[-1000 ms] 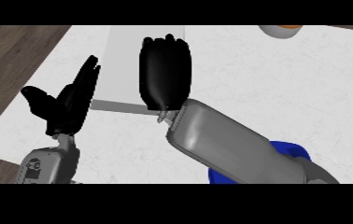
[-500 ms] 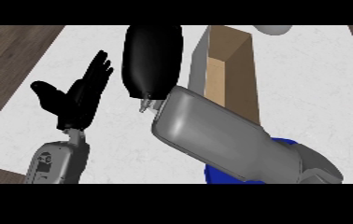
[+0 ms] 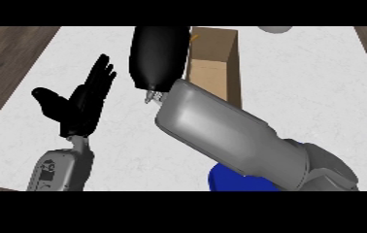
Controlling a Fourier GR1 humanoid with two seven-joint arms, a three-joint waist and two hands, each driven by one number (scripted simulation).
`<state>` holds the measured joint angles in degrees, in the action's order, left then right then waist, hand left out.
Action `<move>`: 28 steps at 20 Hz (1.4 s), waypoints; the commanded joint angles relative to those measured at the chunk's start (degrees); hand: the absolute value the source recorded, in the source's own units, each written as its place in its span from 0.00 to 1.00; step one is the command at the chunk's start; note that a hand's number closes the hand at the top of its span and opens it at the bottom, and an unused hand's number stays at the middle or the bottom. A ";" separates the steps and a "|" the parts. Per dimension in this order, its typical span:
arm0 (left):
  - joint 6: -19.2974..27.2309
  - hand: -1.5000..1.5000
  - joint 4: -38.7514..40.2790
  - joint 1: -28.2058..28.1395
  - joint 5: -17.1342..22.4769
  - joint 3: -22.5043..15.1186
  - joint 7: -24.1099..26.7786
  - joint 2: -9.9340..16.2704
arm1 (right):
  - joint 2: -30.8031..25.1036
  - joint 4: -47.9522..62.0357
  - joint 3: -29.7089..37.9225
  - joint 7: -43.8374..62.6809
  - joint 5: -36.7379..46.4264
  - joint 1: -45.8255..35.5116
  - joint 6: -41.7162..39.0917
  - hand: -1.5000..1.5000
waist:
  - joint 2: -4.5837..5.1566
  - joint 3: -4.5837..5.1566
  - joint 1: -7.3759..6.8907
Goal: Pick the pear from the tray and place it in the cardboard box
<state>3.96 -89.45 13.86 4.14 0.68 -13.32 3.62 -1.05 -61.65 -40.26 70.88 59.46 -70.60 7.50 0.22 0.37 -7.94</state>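
My right hand (image 3: 158, 57) shows from the back at the top middle, its grey forearm (image 3: 229, 132) running down to the lower right. It hangs just left of the open cardboard box (image 3: 215, 72) and overlaps the box's left wall. The picture's top edge cuts the hand off, and a bit of the yellow pear shows at the hand's right edge. The tray is out of view. At the left, my left hand (image 3: 80, 103) rests open, fingers up, holding nothing.
A pale rounded object (image 3: 276, 29) peeks in at the top right. A blue object (image 3: 233, 181) lies under my right forearm at the bottom. The white counter (image 3: 308, 91) ends in dark wood flooring (image 3: 22, 52) on the left.
The tray seen a second ago has left the view and the cardboard box has come in. My right hand now stands beside the box's left wall. The left hand keeps its open pose.
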 commanded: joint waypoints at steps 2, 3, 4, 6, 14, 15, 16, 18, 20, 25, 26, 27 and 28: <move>0.11 0.50 0.13 -0.24 0.89 1.99 -0.17 1.00 | 0.99 3.96 -1.64 14.31 -1.64 -1.86 -0.64 1.00 | 0.03 -0.09 1.33; -0.25 0.50 -0.24 -0.87 -0.09 0.06 0.85 0.17 | 0.99 5.96 -2.39 14.31 -1.26 -1.08 1.54 1.00 | 0.38 -0.07 0.44; -0.37 0.50 -0.78 -2.87 -0.02 0.25 1.88 0.22 | 0.99 5.83 -2.41 14.31 -1.72 -0.83 0.90 1.00 | 0.10 -0.11 1.06; -0.59 0.50 -0.78 -3.10 0.28 0.69 1.70 0.61 | 0.99 7.03 -3.82 14.22 -3.57 1.77 1.73 1.00 | 0.32 -0.14 1.32; 0.49 0.50 -3.04 -1.26 0.53 0.94 -0.62 0.46 | 1.00 13.62 -1.47 9.71 -18.86 9.62 -4.98 0.00 | 0.25 -0.28 1.92; 0.13 0.50 -1.05 -0.55 0.71 1.70 0.86 0.74 | 1.00 12.82 -2.54 10.48 -20.21 7.87 -3.61 0.00 | 0.55 -0.21 1.67; -0.49 0.50 -0.89 -0.96 1.04 2.12 0.92 1.37 | 1.00 12.79 -3.04 9.84 -20.43 8.62 -0.99 0.00 | 0.52 -0.24 2.27; -0.03 0.50 -1.78 -1.99 0.45 1.08 -0.09 0.79 | 1.00 13.31 -4.58 8.26 -18.00 8.38 5.24 0.00 | 0.37 -0.30 3.06; -1.00 0.50 -2.45 -2.88 1.76 2.19 0.54 1.47 | 1.00 13.66 -5.78 6.80 -13.18 6.19 11.18 0.00 | 0.43 -0.28 2.32; -0.11 0.50 -3.63 -2.26 1.97 3.51 -1.94 2.52 | 1.00 9.52 -4.21 5.35 -3.89 3.34 20.71 0.00 | -0.22 -0.39 4.13; 0.81 0.50 -3.43 -4.17 0.30 1.90 1.11 0.70 | 1.00 10.15 -1.64 5.03 -3.69 2.61 23.01 0.00 | 0.09 -0.38 3.59; 1.82 0.50 -2.90 -3.41 -0.40 1.38 -0.19 0.16 | 1.00 8.58 -1.40 4.38 -3.07 3.22 24.70 0.00 | 0.01 -0.43 4.58; 0.49 0.50 -2.66 -3.84 0.95 2.36 0.01 1.03 | 1.00 7.82 0.05 5.00 -2.98 2.31 25.36 0.00 | -0.03 -0.38 4.40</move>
<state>4.56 -92.34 10.88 4.90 2.87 -13.57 4.71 -0.98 -51.98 -42.29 65.32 53.57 -66.65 20.55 0.13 -0.01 -4.05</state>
